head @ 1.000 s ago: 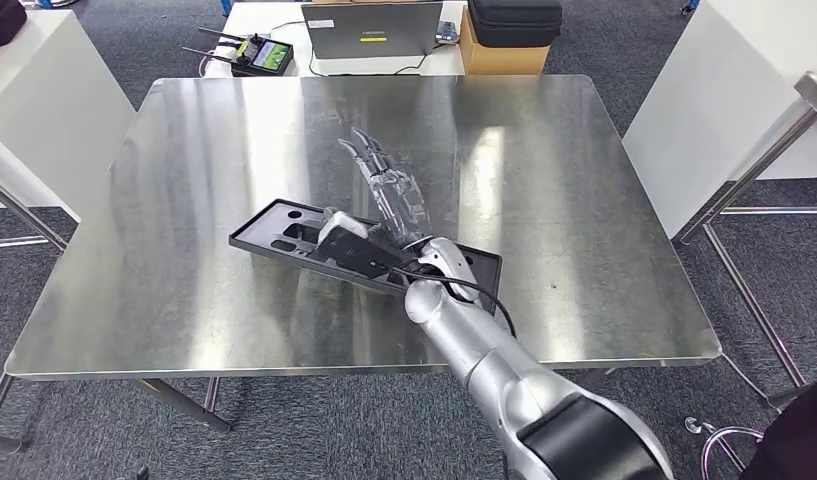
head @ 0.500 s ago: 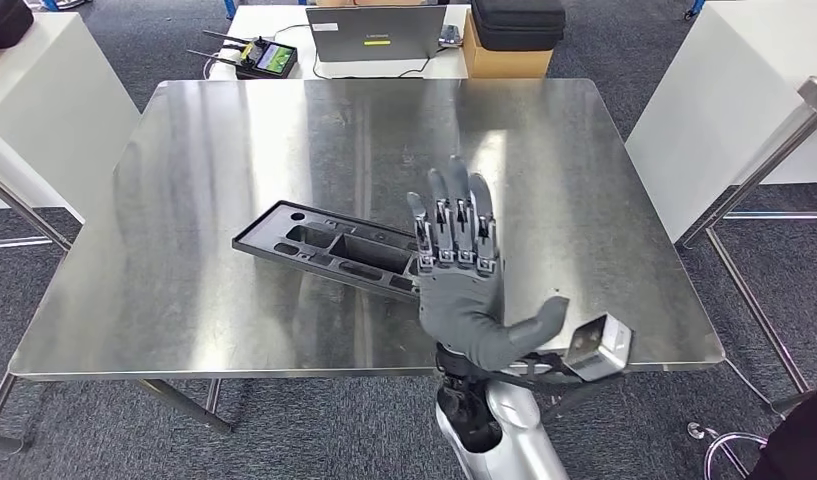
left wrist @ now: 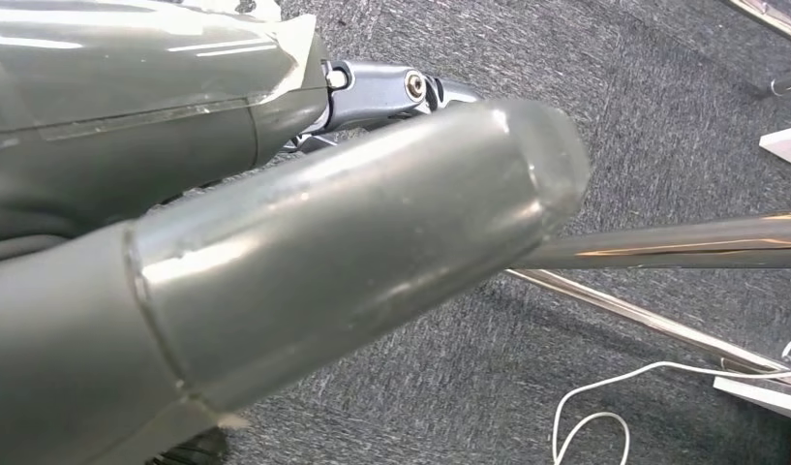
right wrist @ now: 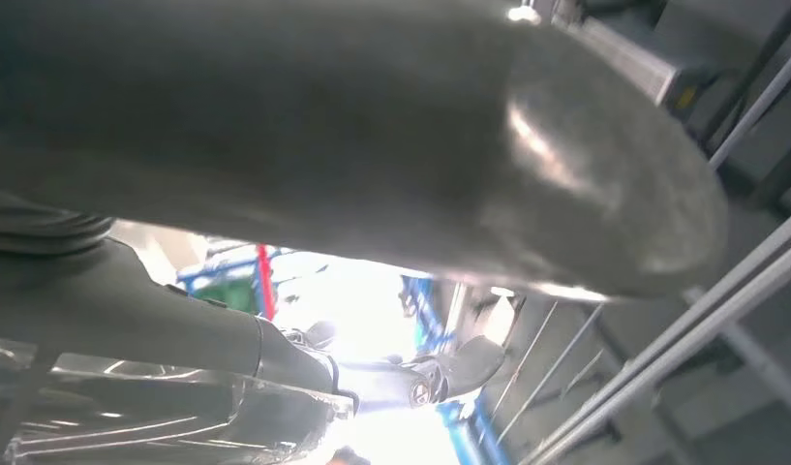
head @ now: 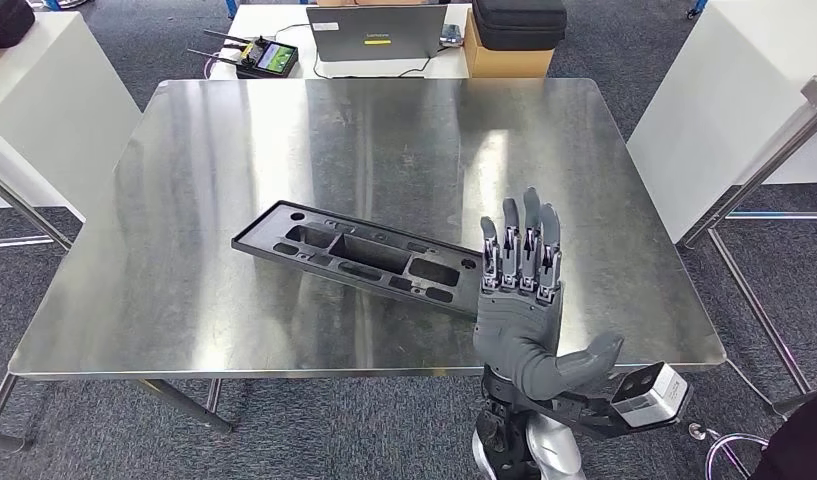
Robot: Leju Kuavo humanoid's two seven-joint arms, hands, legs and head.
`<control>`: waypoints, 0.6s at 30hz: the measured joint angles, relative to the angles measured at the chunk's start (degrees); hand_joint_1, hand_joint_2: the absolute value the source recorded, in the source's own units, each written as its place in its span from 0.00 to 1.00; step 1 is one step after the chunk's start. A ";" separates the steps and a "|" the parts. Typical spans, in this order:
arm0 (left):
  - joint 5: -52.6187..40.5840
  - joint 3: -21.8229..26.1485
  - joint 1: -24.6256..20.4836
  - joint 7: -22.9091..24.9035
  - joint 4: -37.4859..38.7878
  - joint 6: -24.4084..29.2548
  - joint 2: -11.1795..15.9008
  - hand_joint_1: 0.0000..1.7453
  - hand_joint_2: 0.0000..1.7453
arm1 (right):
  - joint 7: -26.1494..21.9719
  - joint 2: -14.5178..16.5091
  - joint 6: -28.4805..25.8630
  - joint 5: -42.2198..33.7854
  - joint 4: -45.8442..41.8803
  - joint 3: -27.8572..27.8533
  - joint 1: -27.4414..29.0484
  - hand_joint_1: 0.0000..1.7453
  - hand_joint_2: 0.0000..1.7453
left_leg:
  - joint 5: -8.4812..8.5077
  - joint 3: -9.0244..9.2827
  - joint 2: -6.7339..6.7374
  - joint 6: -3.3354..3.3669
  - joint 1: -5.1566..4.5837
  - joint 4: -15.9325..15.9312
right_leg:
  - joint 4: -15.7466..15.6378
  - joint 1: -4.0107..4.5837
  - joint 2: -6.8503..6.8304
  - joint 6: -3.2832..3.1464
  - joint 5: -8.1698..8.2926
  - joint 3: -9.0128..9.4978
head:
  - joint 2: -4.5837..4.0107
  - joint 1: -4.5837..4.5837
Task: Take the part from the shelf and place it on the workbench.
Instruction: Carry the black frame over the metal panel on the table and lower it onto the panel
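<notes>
Black part [head: 369,255] flat on workbench [head: 234,150] centre, right hand [head: 522,300] raised just right of it, fingers straight, apart, holding nothing, left hand [left wrist: 275,242] finger state can't tell.

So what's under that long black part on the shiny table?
The black part lies flat on the steel workbench, so bare metal shows all around it. What sits directly beneath is covered. The right hand hides its near end.

Right robot hand [head: 519,320] off part [head: 369,257]
</notes>
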 joint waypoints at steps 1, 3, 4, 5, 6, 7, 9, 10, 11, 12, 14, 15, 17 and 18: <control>-0.02 0.02 0.07 0.00 -0.01 0.00 -0.03 0.00 0.00 | 0.00 -0.15 -0.25 -0.03 0.03 -0.25 0.30 0.00 0.00 | 0.00 0.00 0.00 0.00 0.00 0.00 | 0.00 0.00 0.00 0.00 0.00 0.00 | 0.00 0.00; -0.04 0.03 0.15 0.00 -0.02 -0.01 -0.07 0.00 0.00 | 0.00 -0.38 -0.58 -0.06 0.07 -0.56 0.67 0.00 0.00 | 0.00 0.00 0.01 0.00 0.00 0.00 | 0.00 0.00 0.00 0.00 0.00 0.00 | 0.00 -0.01; -0.07 0.04 0.18 0.00 -0.07 -0.02 -0.09 0.00 0.00 | -0.01 -0.48 -1.04 -0.07 0.09 -0.65 0.79 0.00 0.00 | -0.10 -0.01 0.01 0.13 -0.07 0.07 | -0.05 -0.14 0.00 0.05 0.02 0.08 | 0.00 -0.01; -0.16 0.04 0.23 0.00 -0.19 -0.13 -0.12 0.00 0.00 | -0.03 -0.58 -1.84 -0.09 0.14 -0.78 0.89 0.00 0.00 | -0.20 -0.02 0.01 0.30 -0.13 0.14 | -0.11 -0.28 -0.01 0.14 0.02 0.25 | 0.00 -0.01; -0.28 0.04 0.30 0.00 -0.31 -0.28 -0.14 0.00 0.00 | -0.05 -0.70 -2.97 -0.16 0.22 -0.98 0.98 0.00 0.00 | -0.32 -0.01 0.00 0.51 -0.21 0.21 | -0.16 -0.44 -0.01 0.26 0.02 0.42 | 0.00 -0.02; -0.40 0.03 0.37 0.00 -0.47 -0.51 -0.16 0.00 0.00 | -0.08 -0.83 -4.22 -0.31 0.32 -1.27 1.07 0.00 0.00 | -0.41 0.01 0.00 0.78 -0.31 0.28 | -0.24 -0.63 -0.02 0.44 0.06 0.64 | 0.00 -0.02; -0.57 0.02 0.45 0.00 -0.70 -0.93 -0.19 0.00 0.00 | -0.08 -1.08 -6.52 -0.85 0.54 -1.95 1.29 0.00 0.00 | -0.06 0.42 0.05 1.33 -0.18 -0.28 | -0.35 -0.61 -0.04 0.83 0.04 0.86 | 0.00 -0.04; -0.61 -0.01 0.44 -0.01 -0.79 -1.11 -0.21 0.00 0.00 | -0.08 -1.22 -7.41 -1.15 0.63 -2.31 1.40 0.00 0.00 | 0.23 0.77 0.15 1.60 -0.06 -0.82 | 0.16 -0.57 -0.07 0.93 -0.34 0.75 | 0.00 -0.03; -0.65 -0.05 0.43 -0.01 -0.83 -1.30 -0.22 0.00 0.00 | -0.07 -1.38 -8.23 -1.41 0.75 -2.68 1.47 0.00 0.00 | 0.52 1.09 0.27 1.85 0.11 -1.35 | 1.69 -0.48 -0.08 0.83 -1.31 0.11 | 0.00 0.03; -0.70 -0.10 0.43 -0.01 -0.85 -1.50 -0.24 0.00 0.00 | -0.07 -1.55 -8.91 -1.57 0.86 -3.04 1.52 0.00 0.00 | 0.72 1.32 0.40 2.00 0.25 -1.73 | 4.49 -0.45 -0.10 0.58 -2.84 -1.11 | 0.00 0.11; -0.77 -0.25 0.43 0.00 -0.84 -2.04 -0.23 0.00 0.00 | -0.07 -1.98 -10.39 -1.77 1.23 -3.81 1.52 0.00 0.00 | 0.84 1.29 0.56 2.10 0.21 -1.81 | 12.04 -0.51 -0.10 0.09 -6.18 -4.60 | 0.00 0.22; -0.79 -0.34 0.44 0.00 -0.84 -2.25 -0.22 0.00 0.00 | -0.07 -2.19 -11.02 -1.80 1.43 -4.13 1.53 0.00 0.00 | 0.90 1.22 0.59 2.07 0.19 -1.81 | 14.67 -0.56 -0.11 0.14 -7.07 -5.81 | 0.00 0.22; -0.78 -0.58 0.44 0.00 -0.84 -2.62 -0.22 0.00 0.00 | -0.10 -2.54 -12.04 -1.83 1.76 -4.64 1.53 0.00 0.00 | 1.10 1.09 0.60 1.82 0.26 -1.78 | 13.41 -0.75 -0.12 0.94 -6.10 -4.90 | 0.00 0.27; -0.75 -0.73 0.43 0.00 -0.82 -2.74 -0.22 0.00 0.00 | -0.15 -2.70 -12.34 -1.85 1.89 -4.81 1.52 0.00 0.00 | 1.23 1.05 0.57 1.62 0.30 -1.73 | 9.77 -0.93 -0.13 1.48 -4.70 -2.84 | 0.00 0.28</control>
